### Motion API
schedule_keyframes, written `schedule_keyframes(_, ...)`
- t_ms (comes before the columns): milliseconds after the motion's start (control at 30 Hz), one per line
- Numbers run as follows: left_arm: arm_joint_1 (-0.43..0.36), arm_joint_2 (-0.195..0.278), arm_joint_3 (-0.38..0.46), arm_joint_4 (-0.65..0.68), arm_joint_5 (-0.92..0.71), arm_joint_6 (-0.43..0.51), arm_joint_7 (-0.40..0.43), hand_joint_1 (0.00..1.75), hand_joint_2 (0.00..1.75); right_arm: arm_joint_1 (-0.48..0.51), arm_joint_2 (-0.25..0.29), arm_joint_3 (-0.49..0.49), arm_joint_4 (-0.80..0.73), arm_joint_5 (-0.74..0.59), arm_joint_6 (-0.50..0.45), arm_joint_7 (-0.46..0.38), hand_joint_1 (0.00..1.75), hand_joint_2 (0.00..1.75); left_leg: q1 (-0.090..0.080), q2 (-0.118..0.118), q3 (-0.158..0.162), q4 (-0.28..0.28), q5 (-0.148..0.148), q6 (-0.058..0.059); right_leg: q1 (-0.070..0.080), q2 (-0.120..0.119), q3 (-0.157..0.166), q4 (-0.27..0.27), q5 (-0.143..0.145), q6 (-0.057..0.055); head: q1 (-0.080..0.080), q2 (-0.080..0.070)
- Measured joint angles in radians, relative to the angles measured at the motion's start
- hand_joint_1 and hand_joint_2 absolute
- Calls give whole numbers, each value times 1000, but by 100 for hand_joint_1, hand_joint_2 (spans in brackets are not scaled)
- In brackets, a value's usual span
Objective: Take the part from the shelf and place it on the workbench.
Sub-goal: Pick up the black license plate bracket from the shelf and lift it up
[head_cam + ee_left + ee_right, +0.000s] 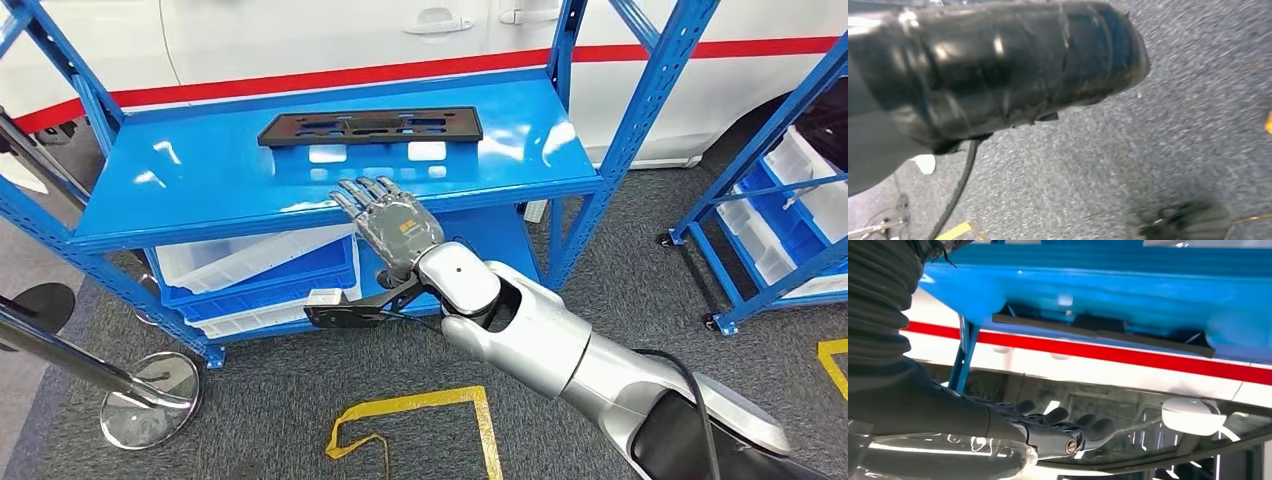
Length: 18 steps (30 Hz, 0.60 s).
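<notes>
Black flat part (370, 127) lay on the blue shelf (200, 190) top, right hand (388, 218) hovered at the shelf's front edge, fingers spread and holding nothing, apart from the part, left hand's state impossible to tell

The left wrist view looks down at grey speckled carpet (1128, 165), blurred; a black cable (960, 187) runs across it beside a small white patch (924, 163); a strip of yellow tape (954, 231) lies near the cable's lower stretch; a dark, round, ribbed object (1188, 222) sits on the carpet, too blurred to identify; an orange speck (1268, 122) shows at the edge.
</notes>
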Motion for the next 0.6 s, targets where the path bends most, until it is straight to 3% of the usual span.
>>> schedule_keyframes(33,0,0,0,0,0,0,0,0,0,0,-1,0,2,0,0,1,0,175,0,0,4,-46,43,2,0,0,10,0,-8,1,0,0)
schedule_keyframes(67,1,0,-1,1,0,0,0,0,0,1,-2,0,5,0,0,2,0,175,0,0,8,-106,107,6,0,1,20,0,-18,4,0,0)
schedule_keyframes(133,0,0,-2,2,1,2,3,0,0,1,-7,-1,14,3,5,11,0,175,-3,0,23,-217,223,28,3,1,29,27,-62,25,1,0)
schedule_keyframes(167,-1,-1,-3,2,1,3,4,0,0,0,-10,-1,18,6,7,17,0,175,-3,0,30,-239,245,39,4,0,10,74,-95,37,1,0)
schedule_keyframes(233,-5,-1,-4,3,2,6,3,0,0,0,-15,-2,27,13,9,28,0,175,-1,1,43,-249,239,55,3,-4,-62,217,-162,54,2,0)
schedule_keyframes(267,-6,-1,-5,3,2,7,2,0,0,2,-18,-2,31,15,8,31,0,175,-1,1,46,-249,236,57,2,-4,-95,267,-172,56,2,0)
schedule_keyframes(300,-5,-1,-6,3,2,8,0,0,0,3,-21,-2,36,17,7,34,0,175,-1,0,49,-247,232,57,1,-4,-114,283,-160,56,3,0)
schedule_keyframes(333,-5,-2,-7,3,2,8,0,0,0,4,-25,-2,41,20,5,36,0,175,-1,-1,52,-245,227,56,1,-4,-114,261,-130,55,3,0)
schedule_keyframes(400,-3,-4,-7,3,3,8,-1,0,0,4,-29,-6,50,25,-2,40,0,175,-1,-2,62,-241,215,52,1,-4,-74,140,-47,49,3,0)
schedule_keyframes(433,-4,-5,-8,3,3,8,-1,0,0,3,-31,-9,53,27,-7,42,0,175,-3,-3,65,-237,209,48,3,-4,-50,80,-21,45,2,0)
schedule_keyframes(467,-5,-6,-8,3,4,8,0,0,0,3,-32,-12,56,30,-13,45,0,175,-5,-4,65,-235,206,44,4,-4,-33,41,-9,41,2,0)
schedule_keyframes(533,-6,-6,-10,3,5,7,0,0,0,5,-35,-18,64,34,-25,50,0,175,-8,-5,65,-234,204,36,6,-3,-20,17,-13,34,1,0)
schedule_keyframes(600,-5,-6,-12,3,7,7,0,0,0,6,-37,-24,71,38,-34,54,0,87,-7,-3,63,-229,197,26,2,-2,-14,10,-10,25,1,0)
